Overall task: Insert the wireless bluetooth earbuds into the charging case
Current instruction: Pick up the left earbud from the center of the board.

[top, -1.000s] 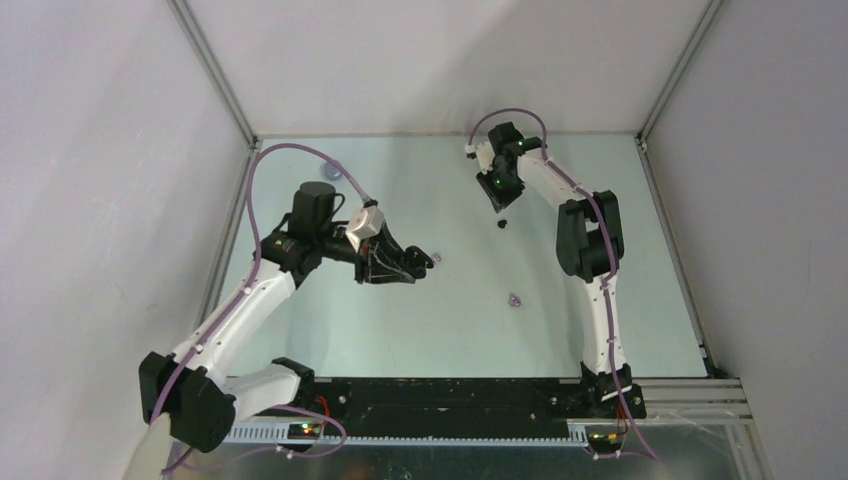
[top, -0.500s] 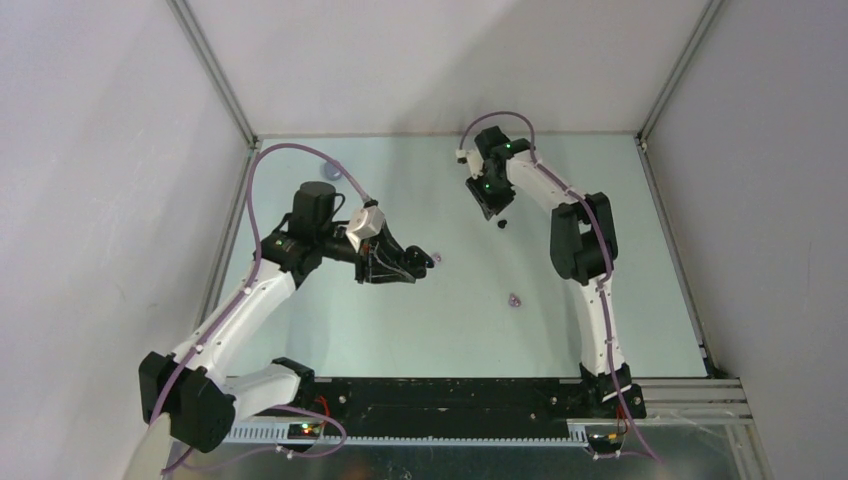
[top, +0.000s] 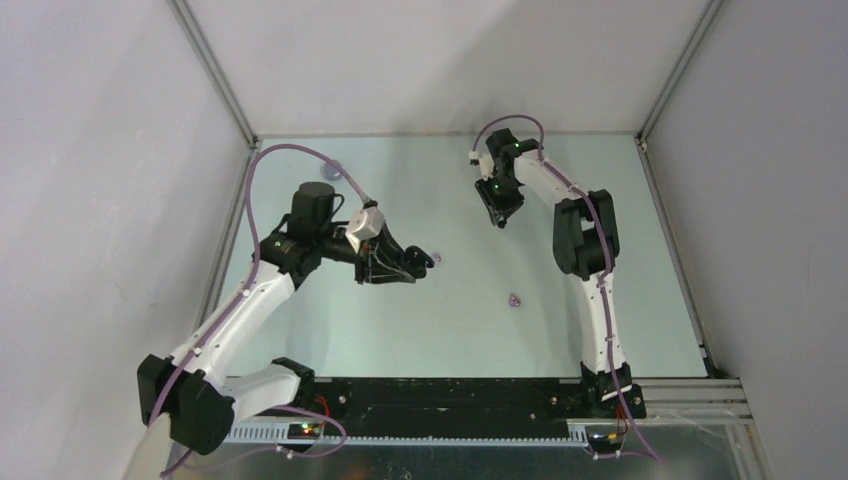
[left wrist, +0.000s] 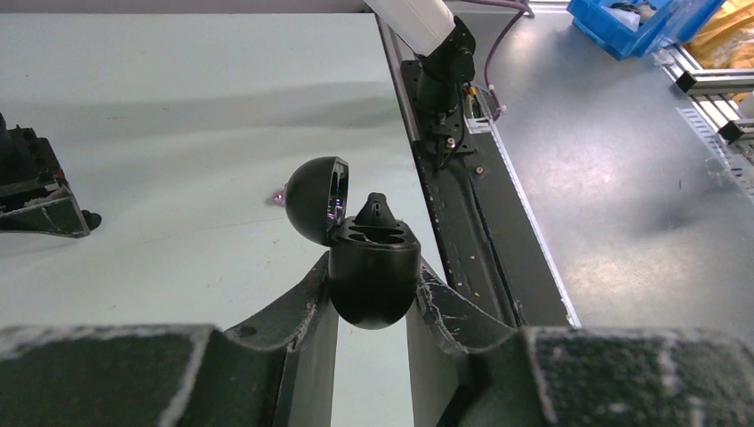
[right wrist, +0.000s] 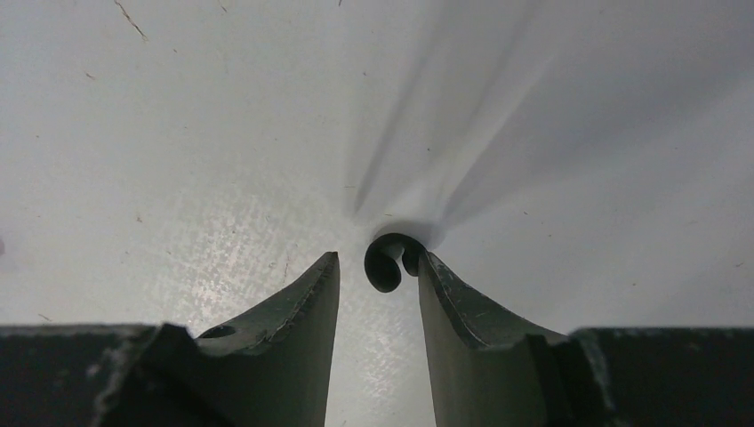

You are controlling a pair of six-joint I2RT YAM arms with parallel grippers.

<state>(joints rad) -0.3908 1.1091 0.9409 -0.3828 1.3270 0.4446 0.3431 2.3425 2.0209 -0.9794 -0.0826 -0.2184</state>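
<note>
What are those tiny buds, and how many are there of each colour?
Wireless earbuds.
Black earbuds: 2, one on the table between the open fingers of the right gripper, one apparently seated in the open charging case.
Lilac earbuds: 2, both on the table.
Total: 4.

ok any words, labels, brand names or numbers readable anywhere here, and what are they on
No text can be read in any view.
Glossy black egg-shaped charging case, held open in the left pincer: no brand mark shows.
Blue plastic bin at the edge of the left wrist view: contents too small to read.
Tiny black earbud: plain.
</note>
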